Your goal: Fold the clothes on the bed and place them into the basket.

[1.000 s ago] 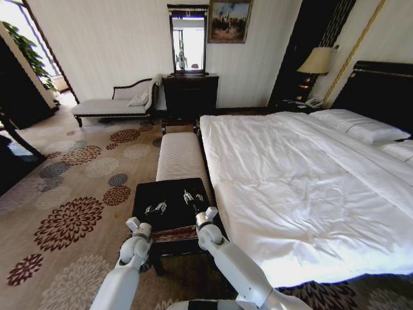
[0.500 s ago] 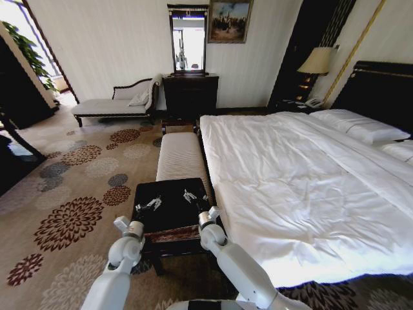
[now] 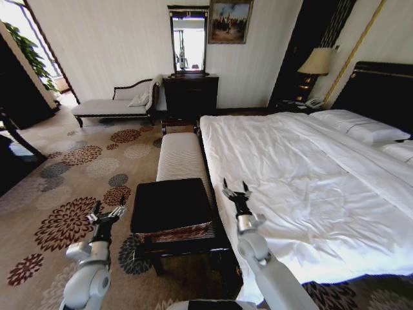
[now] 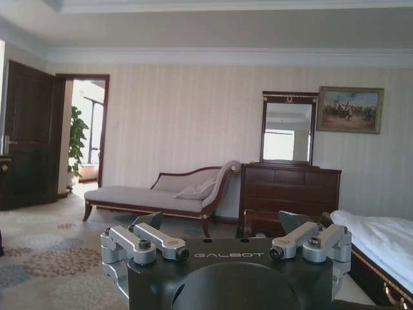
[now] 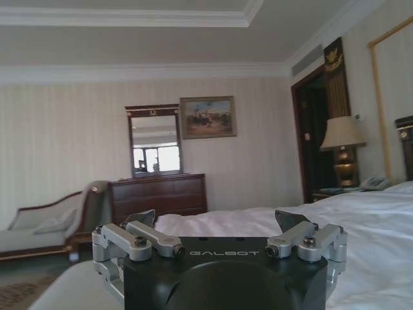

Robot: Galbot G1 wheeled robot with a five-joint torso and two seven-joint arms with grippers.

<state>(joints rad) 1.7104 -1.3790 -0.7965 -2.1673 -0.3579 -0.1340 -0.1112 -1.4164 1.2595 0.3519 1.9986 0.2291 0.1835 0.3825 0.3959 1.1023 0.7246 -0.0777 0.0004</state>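
Head view: we saw the basket [image 3: 171,208], a brown wicker box with a dark top, standing on the near end of a pale striped bench [image 3: 179,156], just beside the near corner of the bed [image 3: 303,194]. Its top was covered by flat black fabric; we could not tell whether this was the black lining or the folded clothes, and no lettering was legible. The bed's white duvet lay bare and rumpled.

The left gripper [image 3: 108,213] hung over the patterned carpet [image 3: 71,219], to the left of the basket and apart from it, its two fingers spread and holding nothing. The right gripper [image 3: 236,190] stood over the edge of the duvet, just to the right of the basket, its fingers likewise parted and empty.

Left wrist view: the left gripper [image 4: 220,228] pointed level across the room toward a chaise longue [image 4: 161,194] and a dark dresser [image 4: 289,191], fingers wide apart.

Right wrist view: the right gripper [image 5: 218,225] faced the same dresser [image 5: 158,197] and the mirror [image 5: 153,140] above it, with the white duvet [image 5: 361,226] alongside; its fingers were open and gripped nothing.
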